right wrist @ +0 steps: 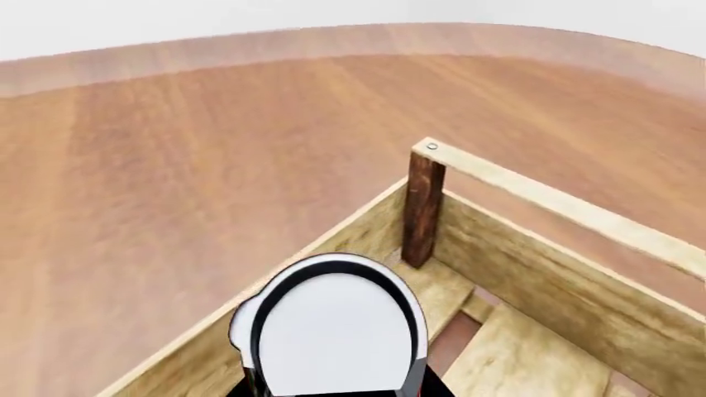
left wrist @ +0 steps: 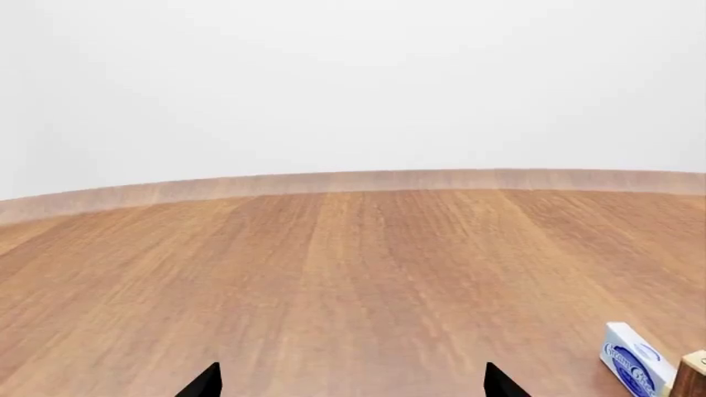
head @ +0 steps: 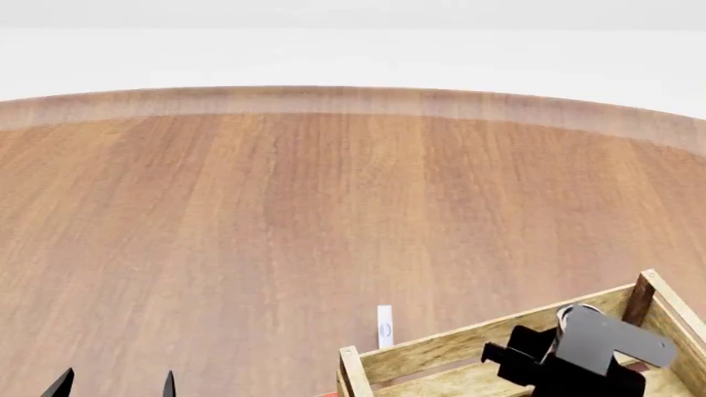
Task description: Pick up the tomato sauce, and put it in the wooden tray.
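The tomato sauce (right wrist: 336, 331) shows its pale round top with a dark rim, held between the jaws of my right gripper (right wrist: 336, 387). It hangs over a corner of the wooden tray (right wrist: 551, 198), close to a dark corner post. In the head view the right gripper (head: 551, 361) is above the tray (head: 464, 341), and only a grey sliver of the can (head: 578, 313) peeks out past it. My left gripper (left wrist: 353, 382) is open and empty over bare floor, with its tips (head: 116, 385) at the lower left of the head view.
A small white-and-blue box (left wrist: 636, 357) stands on the wooden floor just outside the tray's far left corner (left wrist: 693, 372), also seen in the head view (head: 384, 325). The floor ends at a pale baseboard (head: 353, 101) and white wall.
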Available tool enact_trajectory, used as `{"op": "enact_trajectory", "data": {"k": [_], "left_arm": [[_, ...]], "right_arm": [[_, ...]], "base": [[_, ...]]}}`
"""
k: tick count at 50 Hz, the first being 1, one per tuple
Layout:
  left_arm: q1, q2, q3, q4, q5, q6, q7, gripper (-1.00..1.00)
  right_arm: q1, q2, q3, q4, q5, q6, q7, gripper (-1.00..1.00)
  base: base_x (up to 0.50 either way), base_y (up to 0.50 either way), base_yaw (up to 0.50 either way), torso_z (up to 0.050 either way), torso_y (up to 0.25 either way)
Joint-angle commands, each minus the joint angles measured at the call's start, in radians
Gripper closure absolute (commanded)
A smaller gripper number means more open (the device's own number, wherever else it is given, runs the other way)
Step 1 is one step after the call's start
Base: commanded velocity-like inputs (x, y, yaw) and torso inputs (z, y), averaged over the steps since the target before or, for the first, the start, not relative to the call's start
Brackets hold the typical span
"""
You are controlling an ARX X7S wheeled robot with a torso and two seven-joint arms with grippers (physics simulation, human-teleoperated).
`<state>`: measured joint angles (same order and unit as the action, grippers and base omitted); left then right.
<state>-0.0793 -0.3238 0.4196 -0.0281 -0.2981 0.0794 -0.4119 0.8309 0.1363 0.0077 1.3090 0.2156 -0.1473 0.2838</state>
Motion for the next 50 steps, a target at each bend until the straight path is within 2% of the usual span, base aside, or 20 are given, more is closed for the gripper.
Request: {"op": "enact_trajectory", "data": {"k": [1,12,21,50], "left_arm": [[0.001,0.000,0.002,-0.004,0.000,0.005,-0.003,-1.00],[0.001,-0.002,0.004,-0.005,-0.001,0.006,-0.004,-1.00],[0.000,-0.004,0.005,-0.006,-0.002,0.008,-0.004,-1.00],[-0.002,-0.009,0.012,0.006,-0.004,-0.002,-0.013,-1.00]], "right_arm": [[-0.003,-0.009,0.119,-0.001,-0.105,0.017,-0.047,1.00],[-0.003,-0.016,0.182,0.000,-0.165,0.027,-0.054,1.00],[0.005,-0.020,0.181,0.000,-0.207,0.085,-0.024,1.00],[0.009,-0.022,0.176,0.000,-0.216,0.092,-0.015,1.00]], "base": [[0.00,0.00,0.00,0.000,0.000],[0.00,0.00,0.00,0.000,0.000],[0.00,0.00,0.00,0.000,0.001],[0.00,0.00,0.00,0.000,0.000]]}}
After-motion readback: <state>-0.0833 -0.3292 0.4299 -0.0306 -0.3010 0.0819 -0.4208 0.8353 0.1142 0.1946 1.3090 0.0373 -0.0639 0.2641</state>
